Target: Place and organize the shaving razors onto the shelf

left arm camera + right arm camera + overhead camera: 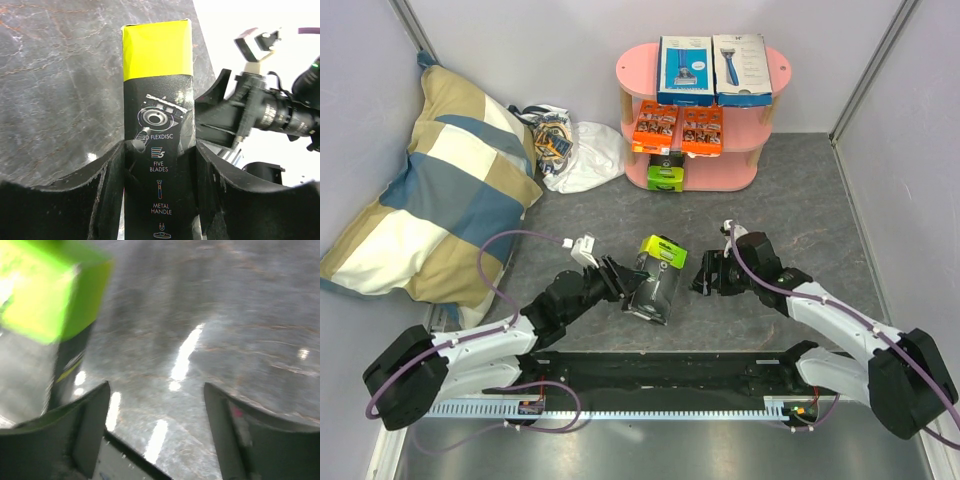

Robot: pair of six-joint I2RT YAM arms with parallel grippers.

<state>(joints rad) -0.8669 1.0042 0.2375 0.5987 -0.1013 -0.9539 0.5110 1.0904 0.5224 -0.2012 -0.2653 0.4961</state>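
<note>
A black razor box with a lime-yellow end [658,275] is held up above the grey table. My left gripper [627,283] is shut on its black part; in the left wrist view the fingers [112,175] press both sides of the box [157,125]. My right gripper [705,272] is open and empty just right of the box; its wrist view is blurred and shows the box's lime end [55,295] at upper left. The pink shelf [775,60] holds a blue box [685,70] and a white box [740,68] on top, two orange cards [655,127] [702,130] in the middle, and a lime-green-and-black box [666,175] at the bottom.
A white plastic bag of small items [575,150] lies left of the shelf. A large checked pillow [430,180] fills the left side. Pale walls close in the table on three sides. The right arm shows in the left wrist view [270,110].
</note>
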